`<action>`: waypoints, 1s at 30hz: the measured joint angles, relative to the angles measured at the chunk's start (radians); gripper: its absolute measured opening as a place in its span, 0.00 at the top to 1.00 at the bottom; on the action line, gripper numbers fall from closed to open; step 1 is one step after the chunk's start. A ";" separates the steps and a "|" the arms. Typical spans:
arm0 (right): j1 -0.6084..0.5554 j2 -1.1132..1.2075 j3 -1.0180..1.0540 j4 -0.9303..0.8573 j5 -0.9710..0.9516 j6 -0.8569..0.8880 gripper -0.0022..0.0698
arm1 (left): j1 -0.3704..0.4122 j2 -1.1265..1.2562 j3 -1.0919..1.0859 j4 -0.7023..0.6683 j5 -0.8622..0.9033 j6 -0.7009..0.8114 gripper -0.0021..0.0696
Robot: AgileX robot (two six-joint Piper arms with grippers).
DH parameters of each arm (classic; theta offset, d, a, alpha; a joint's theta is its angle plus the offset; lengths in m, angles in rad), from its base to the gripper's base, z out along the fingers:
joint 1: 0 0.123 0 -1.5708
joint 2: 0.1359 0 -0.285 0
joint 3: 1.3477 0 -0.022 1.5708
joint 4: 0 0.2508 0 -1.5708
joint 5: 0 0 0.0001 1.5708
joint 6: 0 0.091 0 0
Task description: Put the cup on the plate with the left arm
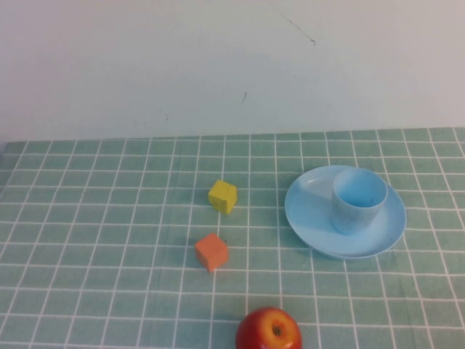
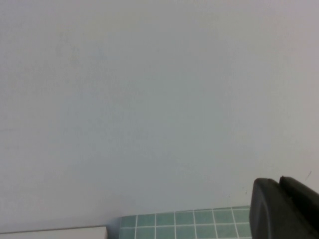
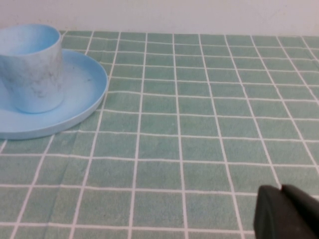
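Observation:
The light-blue cup (image 1: 358,200) stands upright on the light-blue plate (image 1: 312,211) at the right of the table; the right wrist view shows the same cup (image 3: 32,67) on the plate (image 3: 82,92). No arm appears in the high view. My left gripper (image 2: 279,186) is shut with nothing in it, facing the white wall above the table's far edge. My right gripper (image 3: 280,191) is shut and empty, low over the green checked cloth, well away from the plate.
A yellow cube (image 1: 223,195) and an orange cube (image 1: 211,251) lie mid-table. A red apple (image 1: 268,329) sits at the near edge. The green checked cloth (image 1: 94,218) covers the table, with a white wall behind.

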 joint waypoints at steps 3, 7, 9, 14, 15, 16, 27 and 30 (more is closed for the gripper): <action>0.000 0.000 0.000 0.000 0.000 0.000 0.97 | 0.000 -0.006 0.000 -0.002 0.001 -0.003 0.97; 0.000 0.000 0.000 0.000 0.000 0.000 0.97 | 0.000 -0.008 0.002 -0.008 0.001 -0.003 0.97; 0.000 0.000 0.000 0.000 0.000 0.000 0.97 | 0.000 -0.008 0.002 -0.008 0.001 -0.003 0.97; 0.000 0.000 0.000 0.000 0.000 0.000 0.97 | 0.000 -0.006 0.004 -0.013 0.001 -0.005 0.97; 0.000 0.000 0.000 0.000 0.000 0.000 0.97 | 0.000 -0.006 0.007 -0.013 -0.002 -0.005 0.97; 0.000 0.000 0.000 0.000 0.000 0.000 0.97 | 0.000 -0.010 0.014 -0.013 -0.008 -0.005 0.97; 0.000 0.000 0.000 0.000 0.000 0.000 0.97 | 0.247 -0.268 0.593 -0.197 -0.345 -0.025 0.97; 0.000 0.000 0.000 0.000 0.000 0.000 0.97 | 0.341 -0.396 0.846 -0.201 -0.561 -0.072 0.97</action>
